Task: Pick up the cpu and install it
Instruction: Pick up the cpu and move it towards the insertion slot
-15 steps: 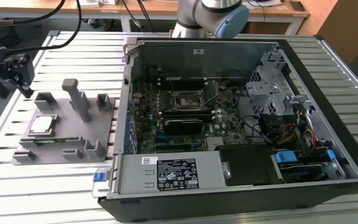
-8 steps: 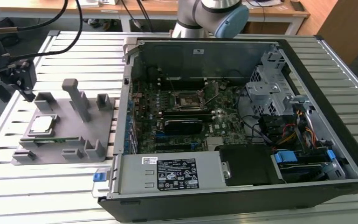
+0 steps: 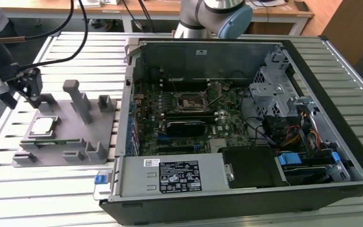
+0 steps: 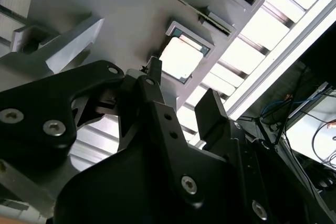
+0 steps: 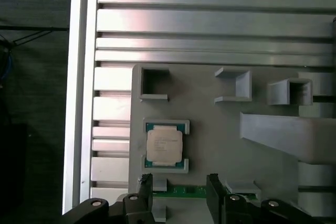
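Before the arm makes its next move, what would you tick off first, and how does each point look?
1. The cpu lies flat in its nest on the grey fixture: ok.
2. Nothing rests on top of the cpu: ok.
3. The gripper is open and holds nothing: ok.
4. Fingers are around the cpu: not ok; in both wrist views they are apart from it.
5. The socket on the motherboard in the computer case is open and free: ok.
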Controlling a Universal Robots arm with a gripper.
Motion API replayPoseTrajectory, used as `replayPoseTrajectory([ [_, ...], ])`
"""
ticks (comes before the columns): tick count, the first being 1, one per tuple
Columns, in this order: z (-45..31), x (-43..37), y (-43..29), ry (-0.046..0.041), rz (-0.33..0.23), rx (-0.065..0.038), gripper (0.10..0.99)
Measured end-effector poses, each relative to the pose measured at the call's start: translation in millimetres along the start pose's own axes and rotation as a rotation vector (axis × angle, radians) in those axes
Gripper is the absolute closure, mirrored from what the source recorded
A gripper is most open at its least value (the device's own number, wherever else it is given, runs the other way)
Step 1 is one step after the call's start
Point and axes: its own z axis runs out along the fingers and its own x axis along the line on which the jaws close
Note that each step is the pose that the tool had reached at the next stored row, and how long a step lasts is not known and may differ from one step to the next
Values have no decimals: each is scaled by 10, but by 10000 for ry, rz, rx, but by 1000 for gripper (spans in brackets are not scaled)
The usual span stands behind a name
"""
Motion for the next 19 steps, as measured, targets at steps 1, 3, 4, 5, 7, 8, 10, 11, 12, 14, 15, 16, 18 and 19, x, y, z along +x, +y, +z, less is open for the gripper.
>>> replayPoseTrajectory([
  [1, 18, 0, -1, -1, 0, 1, 557],
  [3, 54, -1, -1, 0, -2, 2, 490],
  [4, 73, -1, 0, -1, -4, 1, 490],
  [5, 91, 1, 4, -1, -6, 2, 427],
  [7, 128, 5, 16, 0, -17, 2, 373],
  [8, 147, 15, 27, 1, -22, 2, 314],
  [10, 185, 44, 54, -1, -16, 4, 251],
  [11, 204, 55, 69, -3, 11, 10, 251],
  [12, 222, 65, 81, -5, 55, 26, 251],
  [14, 260, 84, 92, -11, 198, 75, 251],
  [15, 276, 102, 92, -11, 243, 97, 251],
  [16, 295, 122, 91, -13, 263, 103, 251],
  [18, 334, 129, 89, -18, 287, 102, 251],
  [19, 350, 129, 88, -16, 289, 103, 251],
])
